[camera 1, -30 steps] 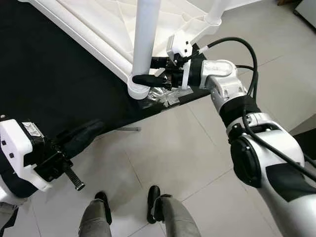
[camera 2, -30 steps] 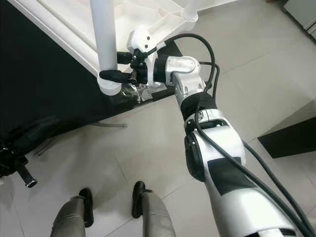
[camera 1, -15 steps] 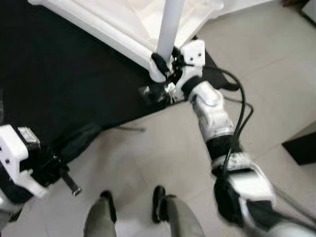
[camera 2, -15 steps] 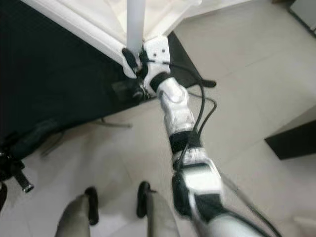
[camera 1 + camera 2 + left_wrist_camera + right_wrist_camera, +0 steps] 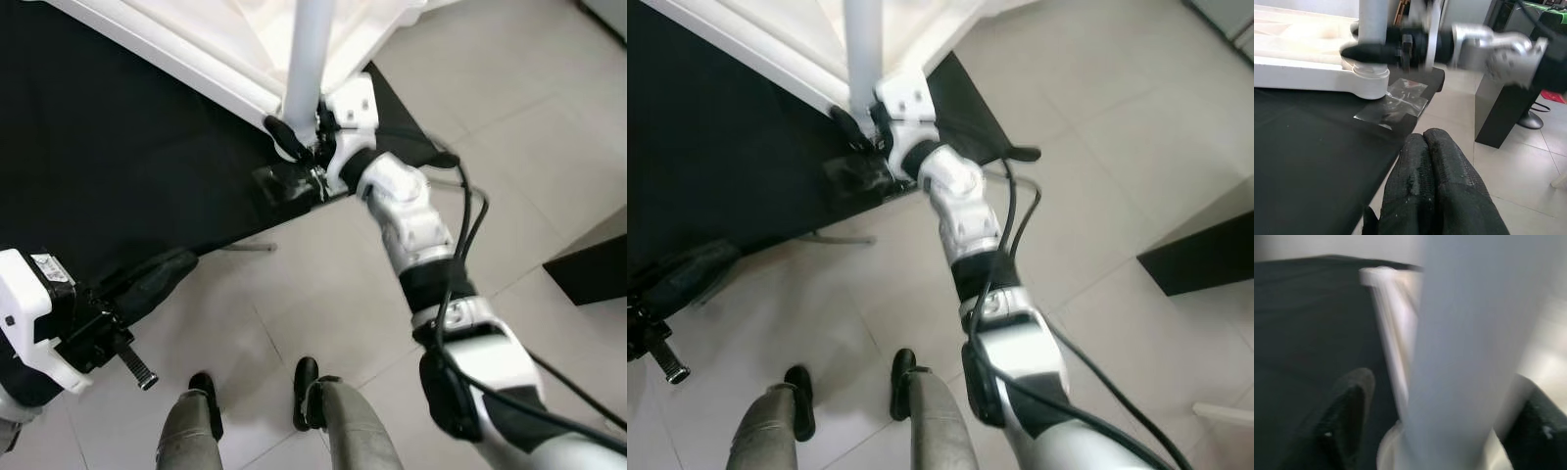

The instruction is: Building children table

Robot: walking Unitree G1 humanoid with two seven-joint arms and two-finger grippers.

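Right gripper (image 5: 294, 137): fingers are set on either side of the white table leg (image 5: 312, 54) just above its foot, and are judged open around it; in the right wrist view one dark finger (image 5: 1347, 413) is seen at each flank of the pale tube.

Table leg: upright, long axis vertical, seated in the corner socket (image 5: 1370, 81) of the white table top (image 5: 186, 54), which lies upside down on a black mat (image 5: 108, 166). The leg is placed directly ahead of the right gripper and between its open fingers; the right arm is by far the nearer.

Left gripper (image 5: 1435, 161): fingers pressed together, nothing held, kept low and well apart from the leg, near the mat's edge.

Clear tape patch (image 5: 1396, 100): stuck on the mat corner just beside the socket.

Views compared: the left wrist view gives a side-on look at the socket, the tape and the right gripper across the leg; the head views show the leg from above, with the robot's own feet (image 5: 253, 397) on the tiled floor (image 5: 323, 294). The right wrist view is blurred.

Judgement: any coming move turns on the leg being kept vertical in its socket.
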